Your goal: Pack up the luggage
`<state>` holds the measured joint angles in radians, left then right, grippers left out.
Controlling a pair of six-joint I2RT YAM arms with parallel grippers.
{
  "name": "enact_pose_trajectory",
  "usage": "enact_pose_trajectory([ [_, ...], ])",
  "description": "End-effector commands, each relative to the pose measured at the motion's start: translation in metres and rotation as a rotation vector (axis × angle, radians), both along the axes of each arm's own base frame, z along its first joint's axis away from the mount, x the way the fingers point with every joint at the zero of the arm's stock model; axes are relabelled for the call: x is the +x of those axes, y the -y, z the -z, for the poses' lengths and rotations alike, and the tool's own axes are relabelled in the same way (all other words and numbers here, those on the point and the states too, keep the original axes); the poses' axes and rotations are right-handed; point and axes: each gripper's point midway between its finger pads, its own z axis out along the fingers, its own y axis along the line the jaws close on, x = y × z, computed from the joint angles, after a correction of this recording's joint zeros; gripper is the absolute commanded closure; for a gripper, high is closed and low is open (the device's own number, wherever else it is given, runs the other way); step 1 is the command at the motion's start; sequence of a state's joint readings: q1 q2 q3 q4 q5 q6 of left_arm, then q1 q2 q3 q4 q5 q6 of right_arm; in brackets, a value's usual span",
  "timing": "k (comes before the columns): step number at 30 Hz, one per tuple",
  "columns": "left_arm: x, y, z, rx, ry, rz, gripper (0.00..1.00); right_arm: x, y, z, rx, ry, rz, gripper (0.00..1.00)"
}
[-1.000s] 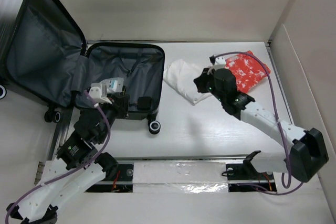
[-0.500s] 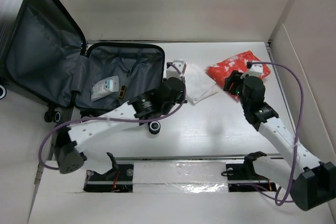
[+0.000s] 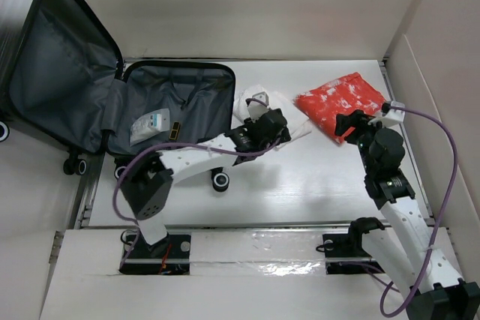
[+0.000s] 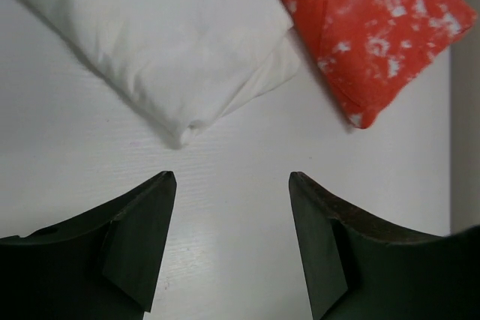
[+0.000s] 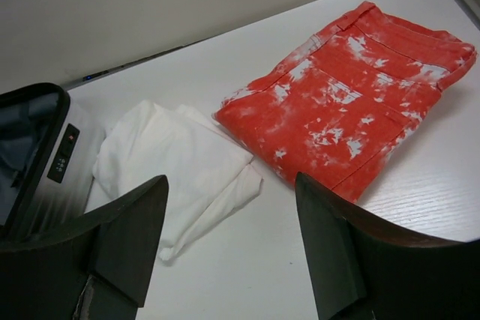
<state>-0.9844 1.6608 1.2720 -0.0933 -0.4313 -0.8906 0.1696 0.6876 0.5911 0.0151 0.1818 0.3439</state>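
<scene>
Only overhead shows the small packet [image 3: 150, 127] inside the luggage [image 3: 196, 94].

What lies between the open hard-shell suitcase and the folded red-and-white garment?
A folded white cloth lies between the hard-shell suitcase and the red-and-white garment; the right wrist view shows it best.
</scene>
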Motion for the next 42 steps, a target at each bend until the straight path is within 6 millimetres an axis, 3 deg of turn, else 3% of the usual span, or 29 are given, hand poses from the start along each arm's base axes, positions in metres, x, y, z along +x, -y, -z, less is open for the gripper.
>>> enact_pose_trajectory([
  [1,0.015,0.01,0.039,-0.045,-0.116,-0.103,0.39,-0.003,-0.005,-0.014,0.019,0.056,-0.033,0.26],
  [5,0.028,0.003,0.078,-0.026,-0.191,-0.194,0.35,-0.006,-0.007,-0.017,0.018,0.072,-0.05,0.26],
  [11,0.046,-0.021,0.116,-0.036,-0.237,-0.33,0.3,-0.006,-0.017,-0.018,0.017,0.075,-0.101,0.26],
  [23,0.071,-0.019,0.154,-0.045,-0.3,-0.361,0.32,-0.002,-0.03,-0.013,0.005,0.065,-0.171,0.26],
  [30,0.072,-0.01,0.165,-0.059,-0.316,-0.337,0.45,-0.004,-0.028,-0.015,0.007,0.074,-0.161,0.26],
  [32,0.07,-0.003,0.168,-0.061,-0.315,-0.322,0.56,-0.004,-0.027,-0.016,0.009,0.075,-0.16,0.26],
  [33,0.07,-0.002,0.171,-0.059,-0.316,-0.315,0.64,-0.004,-0.027,-0.015,0.008,0.074,-0.158,0.26],
  [34,0.07,0.0,0.171,-0.062,-0.314,-0.303,0.8,-0.005,-0.027,-0.017,0.01,0.078,-0.158,0.26],
  [37,0.071,0.008,0.172,-0.068,-0.307,-0.257,1.0,-0.006,-0.024,-0.018,0.011,0.08,-0.141,0.26],
  [40,0.074,0.011,0.16,-0.032,-0.258,-0.183,1.0,-0.007,-0.023,-0.02,0.01,0.086,-0.137,0.27],
  [42,0.076,0.011,0.137,-0.031,-0.204,-0.147,1.0,-0.007,-0.021,-0.022,0.008,0.092,-0.129,0.27],
])
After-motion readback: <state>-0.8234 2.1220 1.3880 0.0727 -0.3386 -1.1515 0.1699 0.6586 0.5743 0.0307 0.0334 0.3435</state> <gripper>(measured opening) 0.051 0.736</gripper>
